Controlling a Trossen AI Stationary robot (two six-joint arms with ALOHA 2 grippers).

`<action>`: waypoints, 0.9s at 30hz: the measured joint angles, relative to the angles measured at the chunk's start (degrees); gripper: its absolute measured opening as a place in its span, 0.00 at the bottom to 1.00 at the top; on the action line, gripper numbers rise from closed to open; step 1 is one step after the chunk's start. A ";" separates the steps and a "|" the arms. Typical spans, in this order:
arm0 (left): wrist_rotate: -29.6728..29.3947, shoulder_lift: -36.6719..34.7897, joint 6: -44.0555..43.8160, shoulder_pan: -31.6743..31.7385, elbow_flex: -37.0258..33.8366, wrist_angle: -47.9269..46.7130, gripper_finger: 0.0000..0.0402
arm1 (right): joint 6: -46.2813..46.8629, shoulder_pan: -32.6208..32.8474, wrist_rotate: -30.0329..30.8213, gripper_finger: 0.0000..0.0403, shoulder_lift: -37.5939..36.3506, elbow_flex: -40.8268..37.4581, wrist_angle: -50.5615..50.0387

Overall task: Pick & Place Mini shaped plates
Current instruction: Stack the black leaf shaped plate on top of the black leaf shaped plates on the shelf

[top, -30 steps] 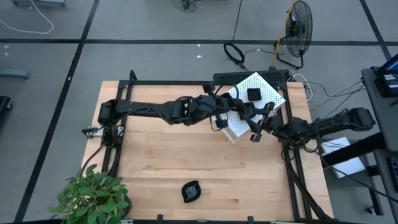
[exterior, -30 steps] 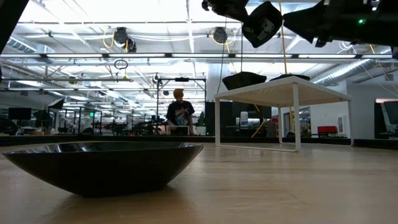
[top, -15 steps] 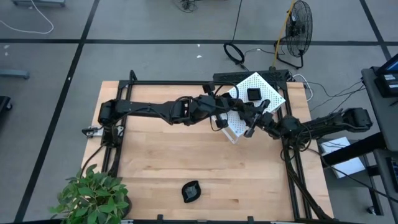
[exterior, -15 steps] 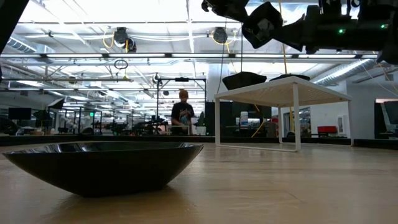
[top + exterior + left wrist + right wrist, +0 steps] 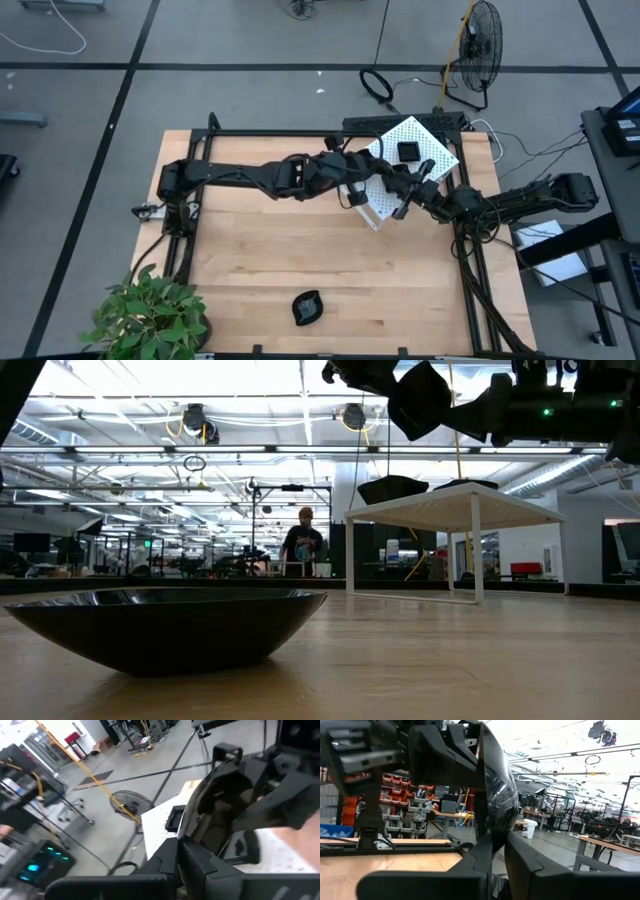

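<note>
Handover in progress, up in the air over the white stand (image 5: 415, 150) at the table's (image 5: 260, 260) far right. Left gripper (image 5: 364, 160) clamped on a small black plate (image 5: 496, 795), held on edge. Right gripper (image 5: 405, 200) meeting it there, fingers (image 5: 532, 862) closing on the same plate's rim. Next, by the look of it: left fingers (image 5: 200, 865) need to part so the right can carry off. One more plate (image 5: 306, 307) sitting alone near the table's front edge, two more on the stand.
</note>
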 joint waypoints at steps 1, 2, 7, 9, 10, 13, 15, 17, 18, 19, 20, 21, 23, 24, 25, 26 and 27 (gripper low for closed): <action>0.63 -0.06 -1.39 -0.05 0.00 0.00 0.04 | -0.10 0.00 0.14 0.06 0.00 0.00 0.00; 1.36 -0.08 -2.68 -0.16 0.00 -0.04 0.05 | -0.24 0.00 0.22 0.05 0.00 0.00 0.01; 2.11 -0.12 -3.46 -2.17 0.00 -1.32 0.20 | -0.63 0.00 -0.27 0.03 0.01 0.00 -0.46; 0.03 -0.10 -3.19 -3.44 0.00 -1.80 0.30 | -0.67 0.03 -0.71 0.03 0.02 0.00 -0.46; -1.76 -0.30 -3.19 -4.22 -0.01 -2.15 0.34 | -0.67 0.04 -0.74 0.03 0.02 0.00 -0.47; -7.72 -1.53 -3.02 -6.46 -0.02 -3.09 0.47 | -0.25 0.04 0.26 0.01 -0.20 0.00 -0.87; -10.25 -2.69 -2.67 -7.96 -0.01 -4.85 0.53 | 0.18 0.07 2.52 0.00 -0.76 0.00 -1.48; -12.27 -3.90 -1.76 -9.55 0.04 -7.22 0.57 | 0.31 0.21 5.36 0.00 -1.86 0.00 -2.86; -13.83 -4.39 -1.63 -10.33 0.04 -9.08 0.59 | 0.62 0.60 6.85 0.00 -2.47 0.00 -3.35; -15.74 -4.70 -1.64 -11.07 0.04 -10.63 0.60 | 1.09 1.17 8.59 0.00 -3.31 0.02 -4.29; -18.16 -4.96 -1.88 -11.72 0.04 -12.80 0.61 | 1.54 1.85 10.41 0.00 -4.23 0.00 -5.41; -20.87 -5.45 -2.44 -12.33 0.04 -15.77 0.62 | 1.78 2.68 12.06 0.00 -5.08 0.00 -5.90; -26.04 -6.30 -5.44 -13.07 0.00 -23.00 0.63 | 1.49 4.39 16.39 0.00 -7.19 0.00 -6.16; -27.86 -6.49 -8.08 -13.05 0.03 -26.61 0.63 | 0.48 5.57 19.28 0.00 -8.56 0.07 -6.23; -29.02 -6.53 -11.16 -12.97 0.07 -30.82 0.63 | -0.71 6.68 22.71 0.00 -9.77 0.48 -6.87; -29.60 -6.49 -14.58 -12.75 0.07 -35.40 0.63 | -2.07 7.85 26.51 0.00 -10.79 1.42 -8.19; -29.60 -6.31 -18.24 -12.44 0.02 -40.15 0.63 | -3.00 9.13 30.69 0.00 -11.69 2.71 -10.23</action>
